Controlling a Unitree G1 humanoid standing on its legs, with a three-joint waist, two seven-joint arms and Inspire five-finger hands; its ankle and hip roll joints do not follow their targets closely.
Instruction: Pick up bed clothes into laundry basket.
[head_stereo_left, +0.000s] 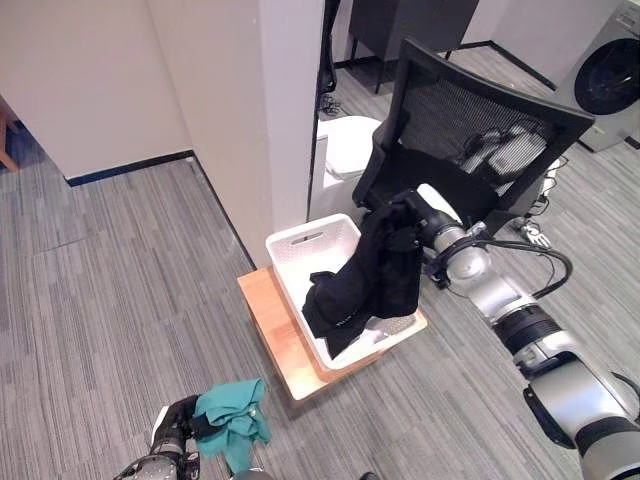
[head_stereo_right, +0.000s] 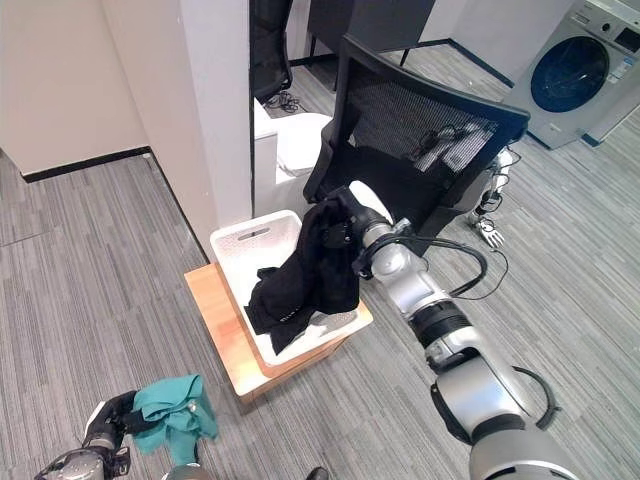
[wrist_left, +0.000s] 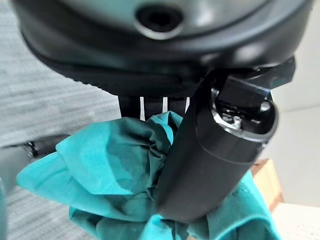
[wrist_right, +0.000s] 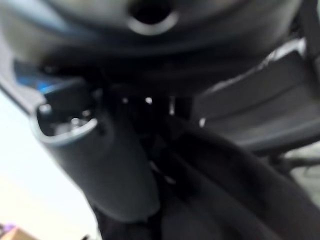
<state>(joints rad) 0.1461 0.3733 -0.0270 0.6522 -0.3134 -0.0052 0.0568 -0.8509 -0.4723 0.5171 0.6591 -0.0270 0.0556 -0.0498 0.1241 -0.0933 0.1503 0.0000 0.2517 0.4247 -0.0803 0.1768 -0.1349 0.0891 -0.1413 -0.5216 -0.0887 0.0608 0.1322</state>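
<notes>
Both hands grip cloth: right hand (head_stereo_left: 412, 222) dangles black garment (head_stereo_left: 365, 280) over white basket (head_stereo_left: 300, 243), left hand (head_stereo_left: 178, 425) low, clutching teal cloth (head_stereo_left: 233, 421).

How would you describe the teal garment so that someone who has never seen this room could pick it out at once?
Start at the white laundry basket on its low wooden platform beside the pillar. Come toward the robot across the grey carpet: its left hand grips a bunched teal garment. Unlike the black garment that the right hand holds over the basket, it is bright teal and away from the basket.
</notes>
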